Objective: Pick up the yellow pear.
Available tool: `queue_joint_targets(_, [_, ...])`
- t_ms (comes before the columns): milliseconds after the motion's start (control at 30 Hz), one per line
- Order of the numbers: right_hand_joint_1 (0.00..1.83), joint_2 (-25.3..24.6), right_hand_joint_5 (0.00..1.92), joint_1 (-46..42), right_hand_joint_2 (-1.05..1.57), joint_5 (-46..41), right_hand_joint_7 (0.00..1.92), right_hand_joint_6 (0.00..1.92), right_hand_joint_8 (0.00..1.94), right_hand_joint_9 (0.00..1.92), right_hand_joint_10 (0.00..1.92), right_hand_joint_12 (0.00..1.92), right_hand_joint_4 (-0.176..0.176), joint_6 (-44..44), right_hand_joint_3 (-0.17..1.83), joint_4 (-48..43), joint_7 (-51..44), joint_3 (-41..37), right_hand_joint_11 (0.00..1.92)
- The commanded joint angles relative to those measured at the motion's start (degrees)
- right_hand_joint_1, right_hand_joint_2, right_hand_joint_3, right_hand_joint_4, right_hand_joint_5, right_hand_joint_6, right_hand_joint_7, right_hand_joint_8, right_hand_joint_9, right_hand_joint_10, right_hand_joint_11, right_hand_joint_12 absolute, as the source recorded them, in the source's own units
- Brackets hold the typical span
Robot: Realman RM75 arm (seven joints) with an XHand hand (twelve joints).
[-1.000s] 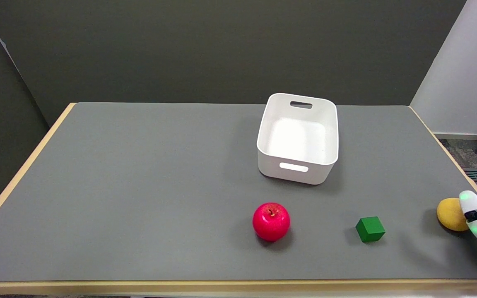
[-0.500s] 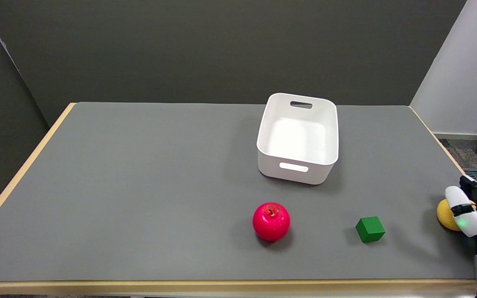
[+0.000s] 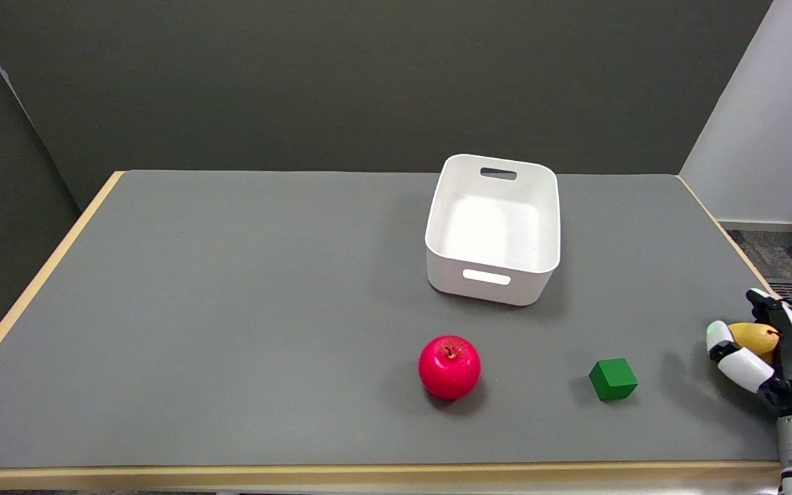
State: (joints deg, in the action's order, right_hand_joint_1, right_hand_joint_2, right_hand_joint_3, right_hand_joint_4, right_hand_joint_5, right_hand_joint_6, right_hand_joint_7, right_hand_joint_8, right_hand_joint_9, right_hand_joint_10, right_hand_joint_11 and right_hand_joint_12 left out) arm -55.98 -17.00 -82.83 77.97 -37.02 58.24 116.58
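Grey surface [image 3: 231, 309], right edge | white bin [image 3: 493, 227], red apple [image 3: 449, 367], green cube [image 3: 613, 379]: unrelated | right hand [image 3: 767, 357] wrapped round yellow pear [image 3: 753, 336], lift unclear | likely light, stiff, smooth, slippery; best held round the belly.

Yellow pear [image 3: 755, 337], red apple [image 3: 449, 367], green cube [image 3: 613, 379], white bin [image 3: 493, 230], grey table [image 3: 231, 309].
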Motion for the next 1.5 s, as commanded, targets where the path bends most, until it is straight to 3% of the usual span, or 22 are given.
queue_joint_targets(33, [0.81,-0.56,0.30,2.33,0.73,0.38,0.32,0.77,0.44,0.21,0.74,1.09,-0.028,-0.09,1.00,0.63,-4.85,-0.47,0.00])
queue_joint_targets(67, [0.81,-0.81,0.31,2.68,0.73,-0.08,0.33,0.80,0.45,0.22,0.74,1.10,-0.027,0.33,0.99,0.65,-5.75,-0.70,0.00])
queue_joint_targets(133, [0.80,-1.35,0.34,3.44,0.81,-1.21,0.50,1.08,0.75,0.39,0.92,1.18,-0.036,1.55,0.93,0.78,-6.89,-0.83,0.06])
queue_joint_targets(200, [0.83,-1.66,0.39,4.40,0.83,-1.48,0.55,1.17,1.06,0.49,1.09,1.25,-0.056,3.74,0.86,2.02,-7.38,-0.83,0.11])
queue_joint_targets(267, [0.89,-1.74,0.53,5.18,1.15,-1.48,0.54,1.56,1.42,0.55,1.38,1.46,-0.045,6.20,0.41,2.74,-7.49,-0.81,0.20])
queue_joint_targets(333, [0.94,-1.35,0.60,5.82,1.17,-1.48,0.41,1.62,1.87,0.52,1.85,1.83,-0.062,9.20,0.36,2.81,-8.65,-1.15,0.03])
queue_joint_targets(367, [0.94,-1.13,0.63,6.33,1.11,-1.15,0.31,1.62,1.94,0.47,1.92,1.90,-0.049,11.26,0.45,2.81,-10.13,-1.94,0.00])
queue_joint_targets(467, [0.92,-0.16,0.67,7.07,0.98,-0.84,0.13,1.70,1.94,0.35,1.92,1.92,0.000,15.39,0.74,1.95,-11.61,-3.91,0.00])
queue_joint_targets(567, [0.86,1.55,0.62,7.45,0.95,-0.84,0.29,1.92,1.94,0.48,1.92,1.92,-0.012,18.57,0.96,-0.53,-11.75,-5.76,0.00])
queue_joint_targets(633, [0.85,3.09,0.63,7.40,0.93,-0.76,0.35,1.92,1.94,0.55,1.92,1.92,0.019,19.64,0.98,-3.18,-13.33,-6.26,0.02])
queue_joint_targets(833, [1.03,7.02,0.76,7.12,0.82,-0.58,0.56,1.92,1.94,0.91,1.92,1.92,0.059,20.23,0.73,-8.88,-16.81,-6.87,0.53])
queue_joint_targets(867, [1.01,7.25,0.75,7.19,0.83,-0.46,0.56,1.92,1.94,0.90,1.92,1.92,0.063,20.23,0.78,-9.33,-16.81,-7.16,0.51])
queue_joint_targets(933, [1.07,7.51,0.80,7.64,0.79,0.36,0.60,1.92,1.94,0.99,1.92,1.92,0.069,20.17,0.70,-10.13,-16.81,-8.03,0.66])
queue_joint_targets(1333, [1.10,8.25,0.82,11.92,0.78,14.87,0.62,1.92,1.94,1.04,1.92,1.92,0.075,10.85,0.71,-21.08,-24.67,-13.36,0.73])
queue_joint_targets(1500, [1.10,6.38,0.81,17.28,0.79,19.99,0.63,1.92,1.94,1.03,1.92,1.92,0.075,5.96,0.71,-23.63,-26.91,-12.39,0.73])
